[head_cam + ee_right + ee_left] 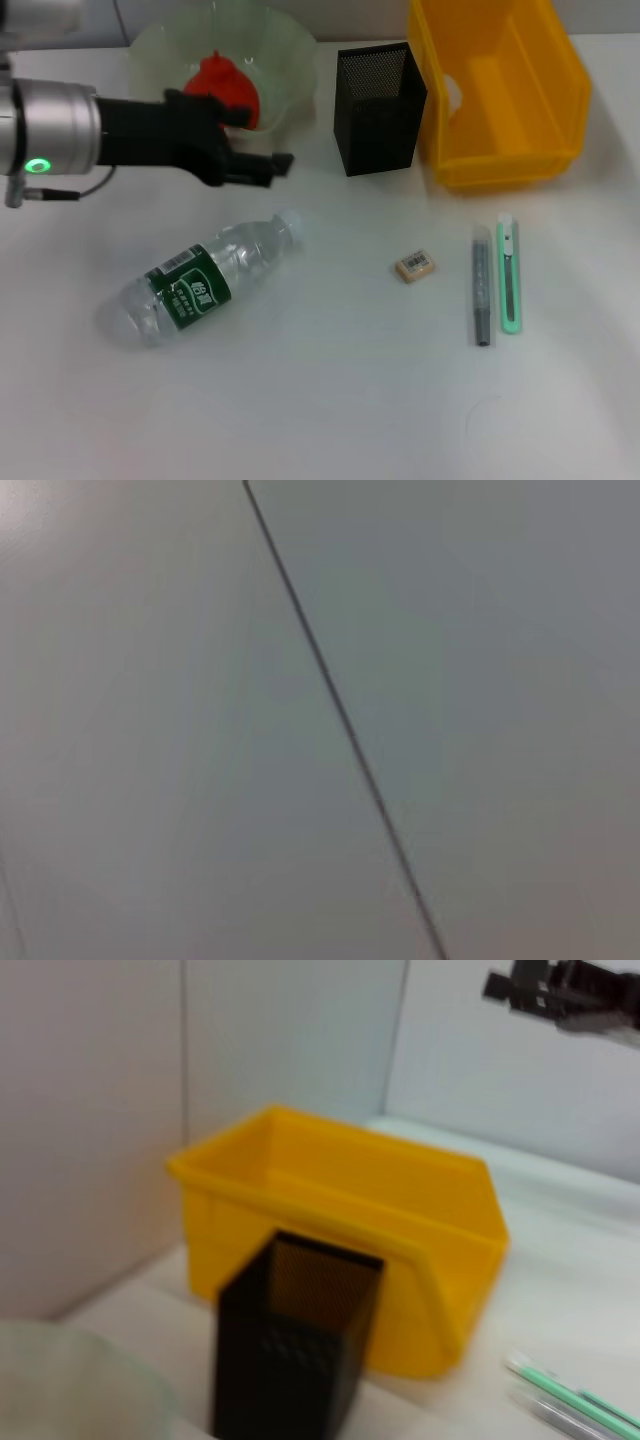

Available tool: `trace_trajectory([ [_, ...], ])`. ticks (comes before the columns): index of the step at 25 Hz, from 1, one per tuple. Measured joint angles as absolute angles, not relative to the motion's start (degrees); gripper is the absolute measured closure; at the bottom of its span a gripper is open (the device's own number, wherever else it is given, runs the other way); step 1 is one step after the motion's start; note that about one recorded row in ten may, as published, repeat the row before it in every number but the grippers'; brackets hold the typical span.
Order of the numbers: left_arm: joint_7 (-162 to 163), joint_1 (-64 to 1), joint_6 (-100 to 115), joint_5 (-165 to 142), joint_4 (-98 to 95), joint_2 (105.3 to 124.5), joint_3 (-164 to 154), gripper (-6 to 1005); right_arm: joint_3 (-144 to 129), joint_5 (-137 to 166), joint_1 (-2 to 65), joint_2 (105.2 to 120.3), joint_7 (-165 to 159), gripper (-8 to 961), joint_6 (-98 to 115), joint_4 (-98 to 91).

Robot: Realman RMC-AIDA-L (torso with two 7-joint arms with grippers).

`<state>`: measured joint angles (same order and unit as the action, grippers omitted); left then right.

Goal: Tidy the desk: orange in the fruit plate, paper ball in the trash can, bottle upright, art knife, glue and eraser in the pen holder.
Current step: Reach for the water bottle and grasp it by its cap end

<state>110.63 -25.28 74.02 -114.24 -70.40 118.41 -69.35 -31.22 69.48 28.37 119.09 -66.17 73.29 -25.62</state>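
The worktop (pixel 330 400) looks smooth, white and matt. The bottle (pixel 205 278) is clear, glossy plastic with a green paper-like label. Behind it, the fruit plate (pixel 290 60) is translucent pale-green plastic with a soft sheen. The pen holder (pixel 377 108), just beside the plate, is black metal mesh, matt and perforated (the holes show clearly in the left wrist view). The yellow bin (pixel 500 90) is smooth, slightly glossy plastic. The left arm's sleeve (pixel 55 125) is brushed silver metal; its gripper (pixel 283 162) is matt black.
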Motion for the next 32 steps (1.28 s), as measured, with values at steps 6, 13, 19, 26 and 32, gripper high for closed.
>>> trace_trajectory([
  [6, 121.29, -30.37, 77.70, -121.39, -69.40, 118.58, -73.14, 170, -26.51, 69.43, 28.02, 119.09, -62.48, 195, 72.60, -22.76],
  [13, 130.75, -36.38, 74.65, -132.61, -66.14, 118.94, -81.14, 170, -24.94, 69.42, 27.21, 119.09, -61.70, 195, 72.86, -22.70],
  [19, 130.90, -37.53, 70.56, -133.19, -62.59, 119.13, -83.42, 170, -24.86, 69.42, 26.65, 119.09, -60.65, 196, 73.12, -22.15],
  [26, 130.89, -37.55, 64.53, -134.53, -60.70, 119.13, -89.06, 169, -24.78, 69.43, 26.27, 119.16, -60.64, 196, 73.57, -22.15],
  [32, 131.02, -37.17, 61.33, -135.39, -59.99, 119.11, -90.65, 181, -24.78, 69.43, 25.96, 119.18, -60.75, 196, 73.62, -22.15],
])
